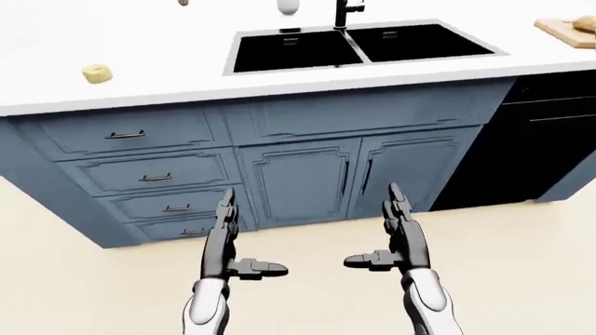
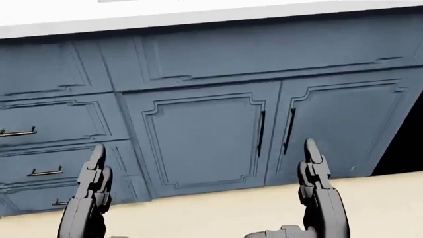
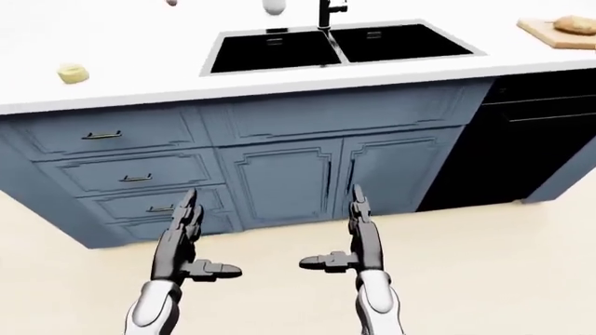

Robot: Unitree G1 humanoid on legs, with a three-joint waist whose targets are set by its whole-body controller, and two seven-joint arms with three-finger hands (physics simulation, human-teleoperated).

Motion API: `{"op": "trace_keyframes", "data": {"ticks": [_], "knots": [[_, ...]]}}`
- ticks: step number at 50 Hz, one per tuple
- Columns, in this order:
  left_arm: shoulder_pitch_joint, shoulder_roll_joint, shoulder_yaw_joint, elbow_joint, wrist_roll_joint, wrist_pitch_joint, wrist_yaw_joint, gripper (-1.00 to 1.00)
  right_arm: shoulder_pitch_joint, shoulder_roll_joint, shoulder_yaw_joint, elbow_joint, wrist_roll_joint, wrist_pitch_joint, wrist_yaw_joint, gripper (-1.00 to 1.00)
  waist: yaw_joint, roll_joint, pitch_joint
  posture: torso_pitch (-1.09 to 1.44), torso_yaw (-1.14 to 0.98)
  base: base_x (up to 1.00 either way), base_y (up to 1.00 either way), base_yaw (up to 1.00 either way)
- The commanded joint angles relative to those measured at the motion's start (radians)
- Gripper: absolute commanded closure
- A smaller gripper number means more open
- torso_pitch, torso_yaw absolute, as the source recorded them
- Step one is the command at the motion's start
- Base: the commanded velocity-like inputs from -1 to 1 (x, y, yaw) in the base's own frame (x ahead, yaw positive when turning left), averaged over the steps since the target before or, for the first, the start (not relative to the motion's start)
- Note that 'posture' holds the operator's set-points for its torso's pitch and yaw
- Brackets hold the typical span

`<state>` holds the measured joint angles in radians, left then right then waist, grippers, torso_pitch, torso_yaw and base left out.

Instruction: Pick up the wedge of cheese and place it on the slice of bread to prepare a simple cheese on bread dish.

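Smooth white table (image 1: 168,84) over matte blue panelled cabinets (image 1: 307,174) with slim dark handles. Cream floor (image 1: 522,265) below. Black double sink (image 1: 358,45) at 12 o'clock in the left-eye view, dark faucet (image 1: 343,14) behind. Black appliance front (image 1: 531,139) at 3 o'clock. Tan cutting board (image 3: 550,31) at 1 o'clock carrying rounded brownish bread (image 3: 575,24). Small pale-yellow lumpy cheese (image 1: 97,72) at 10 o'clock on the table. Left hand (image 1: 228,241) and right hand (image 1: 396,237) open, grey jointed fingers upright, thumbs turned inward, empty.

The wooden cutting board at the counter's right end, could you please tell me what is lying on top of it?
On the cutting board lies one rounded tan piece, likely the bread. The picture's edge cuts off the board, so anything farther right stays unseen.
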<state>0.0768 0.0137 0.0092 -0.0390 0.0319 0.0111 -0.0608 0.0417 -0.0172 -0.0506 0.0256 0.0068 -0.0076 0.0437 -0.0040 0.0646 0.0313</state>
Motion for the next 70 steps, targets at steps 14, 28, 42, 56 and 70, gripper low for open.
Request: {"op": "trace_keyframes", "data": {"ticks": [14,28,42,56,70], "knots": [[-0.006,0.0,0.008,-0.042,-0.001,-0.021,0.006,-1.0,-0.007,-0.003,0.008,-0.038,0.002,-0.02,0.006,-1.0,-0.013,-0.13,0.005,0.0,0.0,-0.16,0.73,0.0],[-0.009,0.0,0.011,-0.044,-0.001,-0.021,0.007,-1.0,-0.01,-0.003,0.011,-0.039,-0.001,-0.017,0.009,-1.0,0.007,-0.007,-0.014,0.0,0.0,-0.16,0.72,0.0],[-0.005,0.0,0.011,-0.049,-0.001,-0.024,0.008,-1.0,-0.007,-0.002,0.01,-0.034,0.0,-0.026,0.01,-1.0,-0.037,-0.114,0.01,0.0,0.0,-0.16,0.72,0.0],[-0.008,0.0,0.012,-0.045,-0.001,-0.028,0.011,-1.0,-0.01,-0.002,0.011,-0.025,0.001,-0.03,0.01,-1.0,0.009,-0.021,-0.017,0.0,0.0,-0.16,0.72,0.0],[-0.009,0.0,0.012,-0.051,0.0,-0.025,0.012,-1.0,-0.013,-0.002,0.011,-0.032,0.0,-0.023,0.009,-1.0,-0.024,-0.137,-0.02,0.0,0.0,-0.16,0.72,0.0]]}}
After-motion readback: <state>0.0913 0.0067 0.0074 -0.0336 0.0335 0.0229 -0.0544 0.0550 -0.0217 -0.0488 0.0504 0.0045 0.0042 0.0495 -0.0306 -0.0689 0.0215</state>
